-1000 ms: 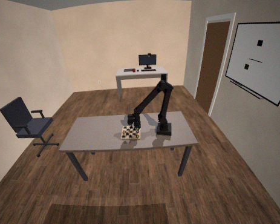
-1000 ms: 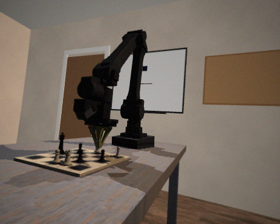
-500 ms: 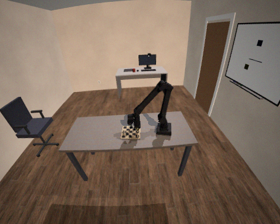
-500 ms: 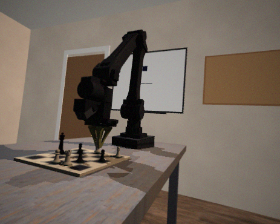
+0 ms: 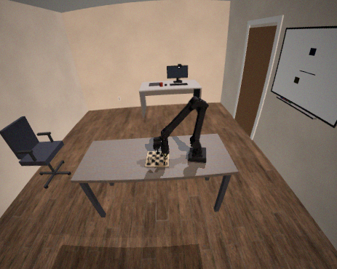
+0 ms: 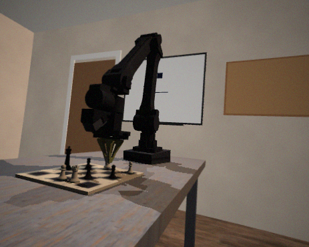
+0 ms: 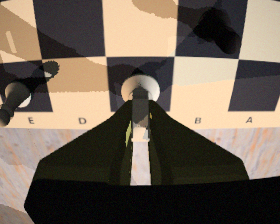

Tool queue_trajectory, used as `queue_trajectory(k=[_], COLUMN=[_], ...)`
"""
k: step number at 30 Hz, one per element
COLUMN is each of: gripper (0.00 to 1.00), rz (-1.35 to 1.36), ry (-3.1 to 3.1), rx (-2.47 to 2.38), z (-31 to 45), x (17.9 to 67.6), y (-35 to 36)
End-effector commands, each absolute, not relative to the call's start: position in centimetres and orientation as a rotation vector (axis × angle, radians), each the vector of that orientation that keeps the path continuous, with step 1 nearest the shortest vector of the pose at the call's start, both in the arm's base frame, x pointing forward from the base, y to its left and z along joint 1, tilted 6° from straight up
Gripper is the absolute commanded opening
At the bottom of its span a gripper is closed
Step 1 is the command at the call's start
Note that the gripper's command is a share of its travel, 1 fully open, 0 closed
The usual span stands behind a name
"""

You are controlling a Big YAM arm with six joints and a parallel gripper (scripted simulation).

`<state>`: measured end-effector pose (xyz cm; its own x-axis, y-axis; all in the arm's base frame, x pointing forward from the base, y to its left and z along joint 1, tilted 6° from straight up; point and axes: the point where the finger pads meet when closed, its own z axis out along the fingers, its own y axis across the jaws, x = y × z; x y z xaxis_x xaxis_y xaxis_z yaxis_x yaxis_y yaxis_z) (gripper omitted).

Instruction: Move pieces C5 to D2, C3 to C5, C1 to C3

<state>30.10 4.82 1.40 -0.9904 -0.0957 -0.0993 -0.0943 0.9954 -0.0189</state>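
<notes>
The chessboard (image 6: pixel 80 177) lies on the grey table and also shows in the top view (image 5: pixel 157 159). In the wrist view my gripper (image 7: pixel 140 109) is shut on a white piece (image 7: pixel 139 88). That piece stands upright over the dark square in column C of the edge row, between the letters D and B. In the exterior view the gripper (image 6: pixel 107 159) points straight down at this white piece (image 6: pixel 107 165), low at the board's far side. I cannot tell whether its base touches the board. A white piece stands near column E of the same row.
Several other black and white pieces stand on the board, among them a tall black piece (image 6: pixel 68 157), a white piece (image 6: pixel 74 174) and a white pawn (image 6: pixel 130 167). The arm's base (image 6: pixel 147 155) sits on the table behind the board.
</notes>
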Motion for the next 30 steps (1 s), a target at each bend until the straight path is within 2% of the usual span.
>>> queue_trajectory(k=[1, 30], gripper=[0.00, 0.00], rz=[-0.013, -0.013], ry=[2.999, 3.001], rx=[-0.157, -0.157], z=[2.40, 2.00], x=[32.20, 31.96], y=[4.99, 4.93])
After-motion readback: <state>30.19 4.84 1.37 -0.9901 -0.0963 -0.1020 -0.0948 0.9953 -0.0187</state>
